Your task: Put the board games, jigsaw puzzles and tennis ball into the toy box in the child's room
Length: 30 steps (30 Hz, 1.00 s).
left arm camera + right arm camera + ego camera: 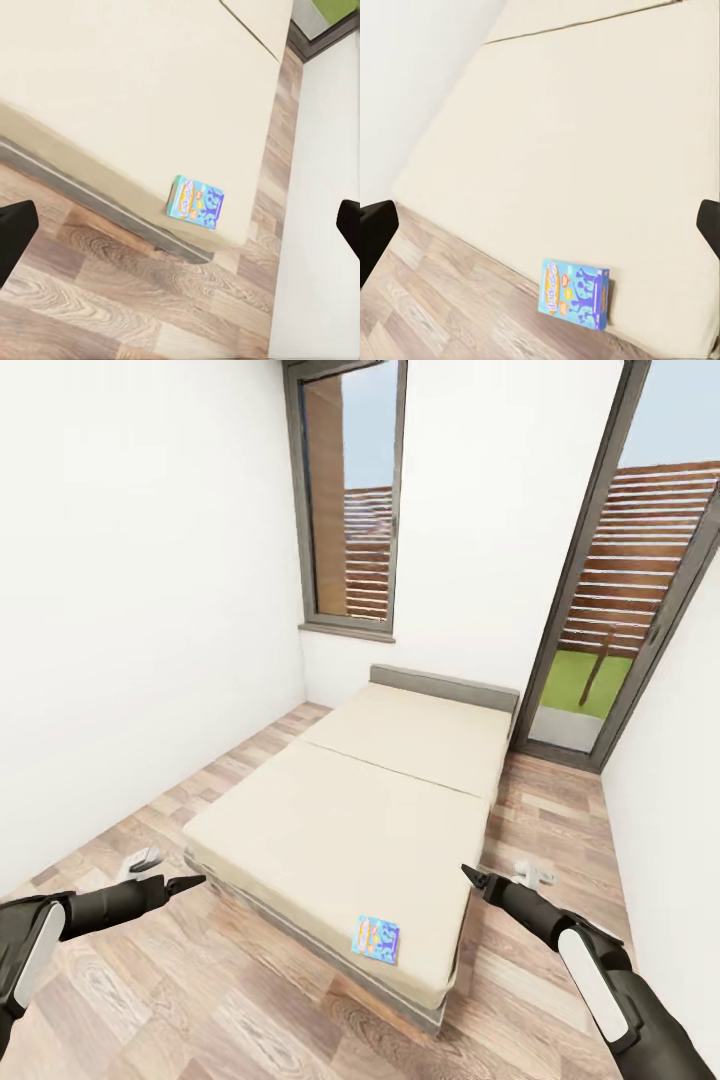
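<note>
Lying flat near the beige mattress's (340, 830) front edge, a small blue cardboard board-game box (376, 939) sits between both grippers. Left gripper (188, 881) at eight o'clock, right gripper (470, 874) at four o'clock; both arms reach forward, fingers spread wide.

Bed (380, 800): matt cream cloth, smooth; grey base along near edge.
Board game (376, 939), near edge of bed: printed card, bright blue, slight sheen.
Floor (250, 1010): wood-grain planks, brown-grey, satin.
Walls (130, 610): plain white, matt.
Window frame (300, 510): grey, smooth.
Arms: black, matt; white glossy panels.
</note>
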{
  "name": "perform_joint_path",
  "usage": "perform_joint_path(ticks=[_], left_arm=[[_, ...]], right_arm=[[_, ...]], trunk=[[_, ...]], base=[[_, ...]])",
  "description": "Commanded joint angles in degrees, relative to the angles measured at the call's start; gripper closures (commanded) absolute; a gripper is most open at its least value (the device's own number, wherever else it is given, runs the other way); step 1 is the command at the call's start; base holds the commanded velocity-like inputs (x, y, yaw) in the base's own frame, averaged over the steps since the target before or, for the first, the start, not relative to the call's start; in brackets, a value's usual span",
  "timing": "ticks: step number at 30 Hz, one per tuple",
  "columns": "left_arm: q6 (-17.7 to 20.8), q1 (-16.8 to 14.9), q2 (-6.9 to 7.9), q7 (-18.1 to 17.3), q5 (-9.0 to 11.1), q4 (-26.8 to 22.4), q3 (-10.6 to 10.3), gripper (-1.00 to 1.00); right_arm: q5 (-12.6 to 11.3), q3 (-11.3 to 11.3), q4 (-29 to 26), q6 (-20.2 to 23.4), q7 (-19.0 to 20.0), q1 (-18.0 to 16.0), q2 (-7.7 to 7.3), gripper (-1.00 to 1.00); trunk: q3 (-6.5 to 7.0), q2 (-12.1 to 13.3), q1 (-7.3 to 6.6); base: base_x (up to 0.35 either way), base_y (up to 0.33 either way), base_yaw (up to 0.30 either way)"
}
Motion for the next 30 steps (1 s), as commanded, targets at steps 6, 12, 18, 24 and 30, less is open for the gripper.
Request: perform_joint_path(ticks=[6,12,18,24,30], left_arm=[[0.24,-0.01,0.01,-0.19,0.0,0.02,0.06,-1.0],[0.24,-0.01,0.01,-0.19,0.01,0.02,0.08,-1.0],[0.24,-0.04,0.01,-0.19,0.01,0.02,0.09,-1.0],[0.19,-0.01,0.07,-0.2,0.01,0.02,0.1,-1.0],[0.16,-0.04,0.09,-0.26,0.01,0.02,0.1,-1.0]], right_arm=[[-0.29,-0.1,-0.03,0.41,0.1,-0.06,0.03,-1.0],[-0.29,-0.1,-0.03,0.41,0.1,-0.06,0.03,-1.0],[-0.29,-0.11,-0.03,0.41,0.1,-0.06,0.03,-1.0],[-0.29,-0.11,0.13,0.39,0.04,-0.06,0.08,-1.0],[-0.29,-0.11,0.29,0.37,0.02,-0.06,0.11,-1.0]], trunk=[[0.11,-0.12,0.04],[0.34,-0.12,0.04],[0.57,-0.12,0.04],[0.8,-0.12,0.04],[1.03,-0.12,0.04]], base=[[0.0,0.222,-0.28],[0.001,0.138,-0.28],[0.051,0.126,-0.28],[0.075,0.138,-0.28],[0.022,0.079,-0.279]])
